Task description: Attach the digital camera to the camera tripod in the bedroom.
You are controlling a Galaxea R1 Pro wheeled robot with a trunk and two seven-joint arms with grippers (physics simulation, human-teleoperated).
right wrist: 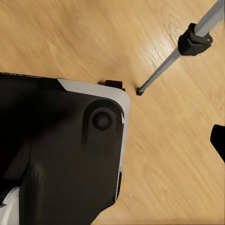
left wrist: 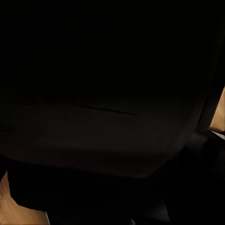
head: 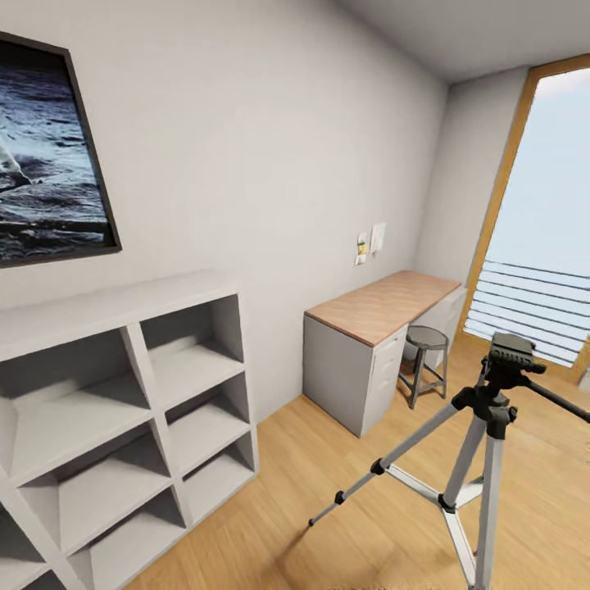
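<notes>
Nearest the head camera, at seven o'clock, a pale grey shelf unit (head: 123,410) of open cubbies stands against the wall, with a dark framed picture (head: 49,156) of water hanging above it at ten o'clock. At five o'clock the tripod (head: 483,459) stands upright on the light wood floor (head: 328,492), its long axis vertical; its silver legs splay outward, one reaching toward seven o'clock, and its black head (head: 508,360) sits on top with a pan handle (head: 565,401) pointing toward four o'clock. Beyond it, at four o'clock, a grey desk (head: 377,344) with a wooden top stands along the wall, a round stool (head: 426,360) just beside its open end, and two small notes (head: 369,243) hang on the wall above. A tall wood-framed window (head: 541,229) takes up the three o'clock edge.

From the right wrist, a silver tripod leg (right wrist: 178,56) with a black joint runs slantwise down to its foot on the floor, beside the robot's dark base (right wrist: 61,150). The left wrist picture is nearly black. Whether either claw is spread or pressed together cannot be told.
</notes>
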